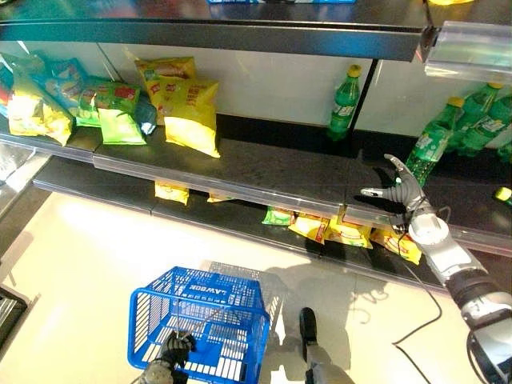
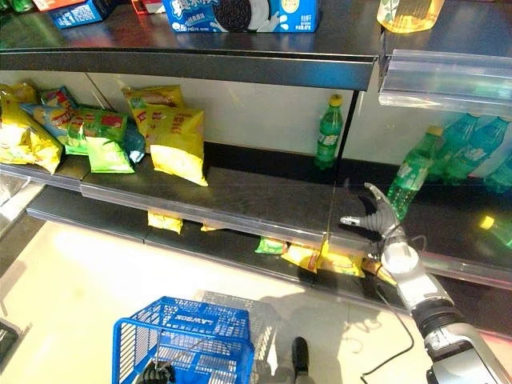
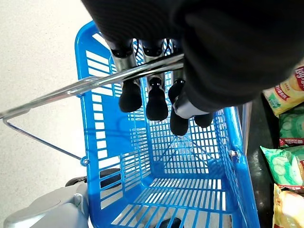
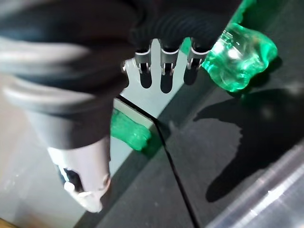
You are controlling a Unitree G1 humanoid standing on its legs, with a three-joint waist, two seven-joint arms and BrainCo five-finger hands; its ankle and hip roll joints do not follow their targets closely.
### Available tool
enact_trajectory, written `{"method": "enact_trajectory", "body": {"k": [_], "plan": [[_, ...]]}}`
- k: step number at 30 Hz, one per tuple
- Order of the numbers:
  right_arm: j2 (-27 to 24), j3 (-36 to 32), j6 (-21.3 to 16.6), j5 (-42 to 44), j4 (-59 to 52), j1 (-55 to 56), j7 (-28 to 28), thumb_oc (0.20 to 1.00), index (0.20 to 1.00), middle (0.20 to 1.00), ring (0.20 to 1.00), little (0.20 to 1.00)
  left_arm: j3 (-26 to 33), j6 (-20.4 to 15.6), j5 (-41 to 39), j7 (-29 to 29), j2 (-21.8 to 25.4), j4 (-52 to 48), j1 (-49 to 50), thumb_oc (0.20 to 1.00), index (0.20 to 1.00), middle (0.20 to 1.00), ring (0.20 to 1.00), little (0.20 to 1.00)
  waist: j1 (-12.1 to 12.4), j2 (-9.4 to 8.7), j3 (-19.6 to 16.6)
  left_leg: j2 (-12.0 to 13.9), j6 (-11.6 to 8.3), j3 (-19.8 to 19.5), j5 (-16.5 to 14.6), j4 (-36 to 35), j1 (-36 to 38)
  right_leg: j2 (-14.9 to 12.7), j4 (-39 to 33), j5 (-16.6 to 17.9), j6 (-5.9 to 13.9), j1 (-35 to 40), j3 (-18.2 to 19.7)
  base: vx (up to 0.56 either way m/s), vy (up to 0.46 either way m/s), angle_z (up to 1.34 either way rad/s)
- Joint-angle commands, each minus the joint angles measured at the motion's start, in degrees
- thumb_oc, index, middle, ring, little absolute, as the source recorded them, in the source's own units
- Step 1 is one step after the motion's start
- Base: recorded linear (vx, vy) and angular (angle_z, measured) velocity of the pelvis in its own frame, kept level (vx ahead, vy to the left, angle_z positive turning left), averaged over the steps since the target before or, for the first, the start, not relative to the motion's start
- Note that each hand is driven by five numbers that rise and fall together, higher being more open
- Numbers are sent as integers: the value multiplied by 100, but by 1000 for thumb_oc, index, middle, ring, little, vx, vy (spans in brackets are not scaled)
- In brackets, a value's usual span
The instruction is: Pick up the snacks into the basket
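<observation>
The right hand (image 1: pixel 398 190) hovered released beside green bottles (image 1: pixel 426 152); the snack packets (image 1: pixel 336 232) lay below it, probably within reach. The left hand (image 3: pixel 156 99) gripped the basket handle (image 3: pixel 71 90).

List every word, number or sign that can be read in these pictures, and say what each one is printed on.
blue basket: white lettering on its wall, a brand mark, not quoted here.
blue box on the top shelf: white lettering, too blurred to read.
yellow snack bags: red and green print, too small to read.
green bottle: label too small to read.
No numbers or signs can be read.
</observation>
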Motion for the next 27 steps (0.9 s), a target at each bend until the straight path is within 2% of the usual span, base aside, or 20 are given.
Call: {"method": "enact_trajectory", "body": {"k": [1, 15, 21, 26, 27], "plan": [[115, -43, -316, 82, -647, 332, 0, 1000, 1000, 1000, 1000, 1000, 132, 49, 94, 156, 189, 28, 301, 200, 200, 200, 200, 200, -6, -121, -144, -100, 30, -72, 276, 140, -472, -299, 1243, -1204, 746, -187, 147, 14, 17, -4], [371, -215, -360, 141, -887, 857, 62, 1000, 1000, 1000, 1000, 1000, 222, 80, 224, 192, 201, -9, 364, 200, 200, 200, 200, 200, -25, -137, -53, -107, 53, -43, 217, 159, -454, -328, 1273, -1220, 766, -194, 223, 6, 5, -1], [379, -550, -225, 307, -245, 696, -335, 1000, 1000, 1000, 1000, 1000, 170, 105, 190, 248, 199, 5, 320, 200, 200, 200, 200, 200, -39, -141, 11, -104, 45, -20, 192, 189, -477, -325, 1339, -1249, 763, -243, 253, 0, 0, 0], [-43, -803, -112, 431, 623, 102, -752, 1000, 1000, 1000, 1000, 1000, 120, 90, 94, 267, 277, -65, 320, 200, 200, 200, 200, 200, -44, -128, 93, -112, 32, -1, 174, 206, -521, -330, 1380, -1259, 766, -311, 280, 0, 0, 0], [-278, -785, -59, 593, 1124, -368, -840, 1000, 1000, 1000, 1000, 1000, 91, 90, 54, 260, 332, -1, 290, 200, 200, 200, 200, 200, -29, -148, 122, -108, 23, 22, 170, 212, -542, -322, 1400, -1257, 763, -350, 288, 0, -12, -6]]}}
